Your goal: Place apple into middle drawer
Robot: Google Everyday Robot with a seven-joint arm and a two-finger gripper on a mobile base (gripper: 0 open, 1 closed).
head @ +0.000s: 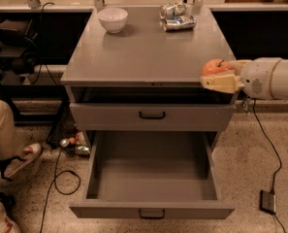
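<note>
Apple (214, 67): clamped in gripper (220, 76) at cabinet (148, 57) front-right corner, poised for lowering into open middle drawer (109, 210).

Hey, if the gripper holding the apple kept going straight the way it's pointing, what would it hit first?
Probably nothing: the gripper, shut on the apple, points toward the picture's left along the front edge of the cabinet top. The bowl and cans sit farther back, though depth is uncertain.

Warm, dim light is cast from above. A soft sheen is seen along the back edge of the worktop (148, 57); the recess (153, 95) under its front edge is shadowed. At the front right corner, the gripper (215, 75), clasping the apple (213, 66), is brightly lit.
</note>
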